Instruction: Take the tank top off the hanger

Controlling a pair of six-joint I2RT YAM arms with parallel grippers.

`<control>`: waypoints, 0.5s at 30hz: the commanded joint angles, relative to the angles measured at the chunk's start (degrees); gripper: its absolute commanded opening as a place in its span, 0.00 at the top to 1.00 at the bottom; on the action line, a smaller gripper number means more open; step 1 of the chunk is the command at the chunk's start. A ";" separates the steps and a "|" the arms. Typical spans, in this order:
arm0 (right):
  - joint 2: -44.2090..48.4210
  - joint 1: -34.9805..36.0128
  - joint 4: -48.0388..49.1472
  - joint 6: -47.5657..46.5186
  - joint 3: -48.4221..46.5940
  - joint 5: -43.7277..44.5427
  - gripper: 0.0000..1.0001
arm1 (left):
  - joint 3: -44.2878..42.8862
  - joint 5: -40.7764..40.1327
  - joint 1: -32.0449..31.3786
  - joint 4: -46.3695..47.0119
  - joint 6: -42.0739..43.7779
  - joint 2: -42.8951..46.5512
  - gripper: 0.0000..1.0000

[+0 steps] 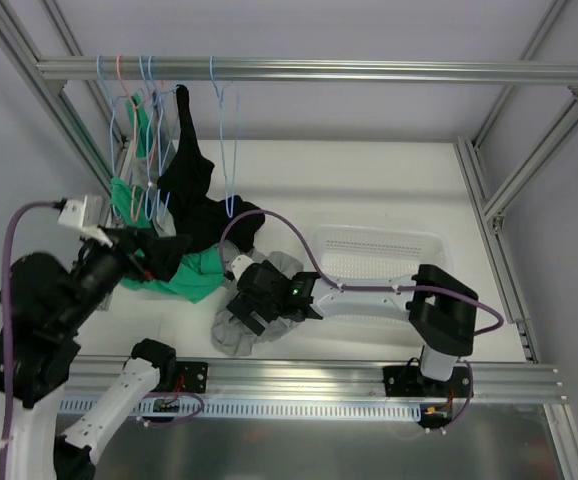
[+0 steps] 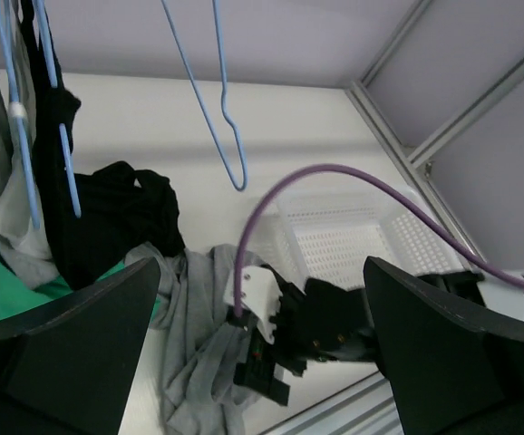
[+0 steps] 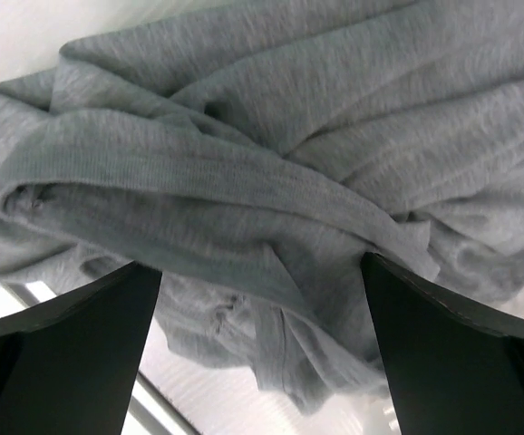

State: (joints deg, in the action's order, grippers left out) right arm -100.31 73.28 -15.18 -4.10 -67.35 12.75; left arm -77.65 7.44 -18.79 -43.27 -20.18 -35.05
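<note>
Tank top in heap beside white basket; left tool, right tool both wide open

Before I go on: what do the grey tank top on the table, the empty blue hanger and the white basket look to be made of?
The tank top looks like soft matte knit, probably cotton jersey: fine ribbing, limp folds. The empty blue hanger is thin wire, seemingly coated smooth light blue. The white basket looks like moulded plastic, given its rows of small holes.
</note>
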 commanded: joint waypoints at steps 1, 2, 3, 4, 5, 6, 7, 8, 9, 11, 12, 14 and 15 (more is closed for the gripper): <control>-4.44 0.20 1.03 -1.79 -4.28 0.61 0.01 | 5.39 2.84 -0.37 0.11 -1.08 8.48 0.01; -6.37 0.29 0.68 -1.44 -4.45 0.61 0.00 | 7.05 3.01 -0.29 -0.06 -0.91 10.24 0.01; -7.08 0.38 0.59 -1.00 -4.37 0.52 0.01 | 7.94 2.93 -0.29 -0.15 -0.82 13.74 0.01; -7.79 0.38 0.42 0.04 -4.28 0.69 0.01 | 8.65 2.67 -0.29 -0.24 -0.65 15.43 0.01; -8.49 0.38 -0.80 0.75 -4.10 0.87 0.01 | 10.04 2.23 -0.29 -0.76 -0.30 16.84 0.02; -8.58 0.46 -1.08 1.37 -3.75 0.52 0.03 | 10.67 1.53 -0.29 -1.29 -0.12 19.03 0.01; -8.41 0.90 -0.99 2.33 -2.27 0.43 0.04 | 11.11 -0.48 -0.29 -2.08 0.14 20.01 0.01; -8.41 1.17 -0.99 2.69 -1.65 0.95 0.06 | 12.07 -1.80 -0.37 -3.56 0.58 20.63 0.01; -8.58 1.60 -1.17 2.78 -1.12 2.26 0.16 | 12.60 -3.30 -0.29 -4.19 0.85 21.50 0.01; -8.76 2.66 -2.30 2.69 -0.24 3.32 0.31 | 13.74 -6.98 -0.29 -5.16 1.20 21.86 0.01; -8.24 3.18 -2.48 2.69 0.11 4.29 0.49 | 14.79 -8.22 -0.37 -5.68 1.29 21.95 0.01; -6.66 4.33 -2.49 2.17 1.08 4.56 0.68 | 16.72 -10.94 -0.29 -5.78 1.29 22.30 0.01; -3.95 4.77 -2.57 2.08 1.17 5.17 0.94 | 17.52 -11.91 -0.37 -5.78 1.29 22.65 0.01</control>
State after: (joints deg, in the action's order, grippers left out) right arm -107.87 76.53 -13.61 -2.50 -68.62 15.22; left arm -62.50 1.74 -18.79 -47.79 -19.97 -12.75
